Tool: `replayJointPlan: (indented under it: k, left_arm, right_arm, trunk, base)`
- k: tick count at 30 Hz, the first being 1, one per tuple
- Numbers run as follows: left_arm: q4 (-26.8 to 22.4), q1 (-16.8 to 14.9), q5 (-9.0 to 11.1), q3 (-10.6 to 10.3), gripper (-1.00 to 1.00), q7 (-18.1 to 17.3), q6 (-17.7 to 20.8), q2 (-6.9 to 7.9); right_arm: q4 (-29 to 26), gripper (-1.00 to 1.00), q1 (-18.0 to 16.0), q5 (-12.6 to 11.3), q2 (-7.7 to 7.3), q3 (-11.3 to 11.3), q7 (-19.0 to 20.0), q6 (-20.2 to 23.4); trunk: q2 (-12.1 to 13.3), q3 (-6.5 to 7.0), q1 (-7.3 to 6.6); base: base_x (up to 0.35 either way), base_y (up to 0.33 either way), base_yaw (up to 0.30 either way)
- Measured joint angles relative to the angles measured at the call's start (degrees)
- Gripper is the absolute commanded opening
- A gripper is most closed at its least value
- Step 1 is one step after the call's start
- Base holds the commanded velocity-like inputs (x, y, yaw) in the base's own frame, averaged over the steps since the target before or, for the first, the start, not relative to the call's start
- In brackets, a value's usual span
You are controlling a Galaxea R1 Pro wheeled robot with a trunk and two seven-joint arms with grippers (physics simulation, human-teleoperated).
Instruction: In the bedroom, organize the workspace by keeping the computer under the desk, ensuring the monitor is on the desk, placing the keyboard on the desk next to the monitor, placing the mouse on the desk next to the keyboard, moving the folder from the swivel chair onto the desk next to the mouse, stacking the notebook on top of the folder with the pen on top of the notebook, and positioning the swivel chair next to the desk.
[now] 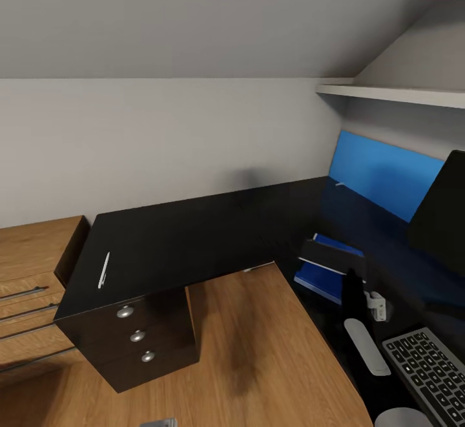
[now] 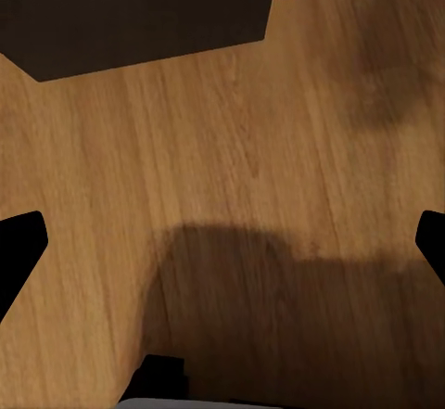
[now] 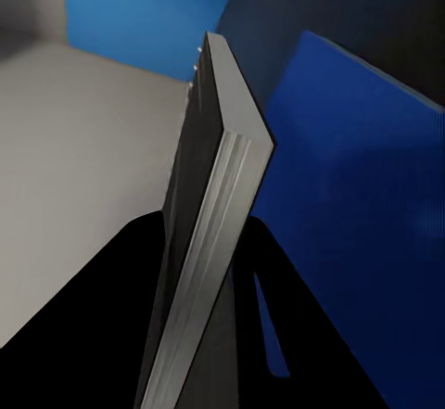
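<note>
From the head camera I look down on the L-shaped tabletop point(image 1: 194, 233), glossy black, with its three-drawer unit point(image 1: 139, 336) and silver knobs at about seven o'clock. The pen point(image 1: 103, 270), a thin white stick, lies alone near the tabletop's left edge, at nine o'clock and well apart from everything else.

Over at three to four o'clock I see the folder point(image 1: 323, 276): flat, bright blue, lying on the black surface. Just above it my right gripper point(image 1: 332, 254) holds the notebook point(image 1: 330, 254), a dark-covered slab (its pale page edges show clearly in the right wrist view, point(image 3: 209, 242)). There the jaws are clamped on the notebook, which stands on edge between them, with the folder's blue cover point(image 3: 362, 242) close beside it. I cannot tell whether the notebook touches the folder.

The monitor point(image 1: 442, 220) leans in at the right edge, thin and black, and the keyboard point(image 1: 426, 362) sits at five o'clock, black keys in a grey frame.

My left gripper point(image 2: 222, 242) hangs over the wooden floor point(image 2: 232, 131), jaws wide apart, nothing between them.
</note>
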Motion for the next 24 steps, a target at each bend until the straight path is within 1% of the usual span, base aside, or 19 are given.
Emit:
replayJointPlan:
  k: [6, 10, 15, 19, 24]
  left_arm:
    - [0.0, 0.0, -0.03, 0.0, 1.0, -0.01, 0.0, -0.01]
    - [0.0, 0.0, 0.05, 0.0, 1.0, -0.11, 0.01, -0.01]
    - [0.0, 0.0, 0.01, 0.0, 1.0, -0.17, 0.0, -0.01]
    - [0.01, 0.0, -0.02, -0.01, 1.0, -0.24, -0.01, -0.01]
    - [0.0, 0.0, 0.05, 0.0, 1.0, -0.27, -0.01, 0.04]
  right_arm:
    - [0.01, -1.0, -0.01, 0.04, -0.26, 0.0, -1.03, -0.14]
    - [0.02, -1.0, 0.01, 0.86, -0.32, 0.0, -1.61, -0.18]
    - [0.02, -1.0, -0.01, 1.05, -0.34, 0.0, -1.71, -0.18]
    - [0.01, -1.0, -0.05, 1.09, -0.4, -0.01, -1.79, -0.19]
    - [0.02, -1.0, -0.05, 1.09, -0.41, 0.0, -1.8, -0.19]
  trunk:
    - [0.0, 0.0, 0.0]
    - [0.0, 0.0, 0.0]
    - [0.0, 0.0, 0.0]
    - [0.0, 0.0, -0.02]
    - [0.0, 0.0, 0.0]
  base:
    - [0.0, 0.0, 0.0]
    - [0.0, 0.0, 0.0]
    - [0.007, -0.005, 0.0]
    - [0.147, -0.103, 0.0]
    - [0.04, -0.029, 0.0]
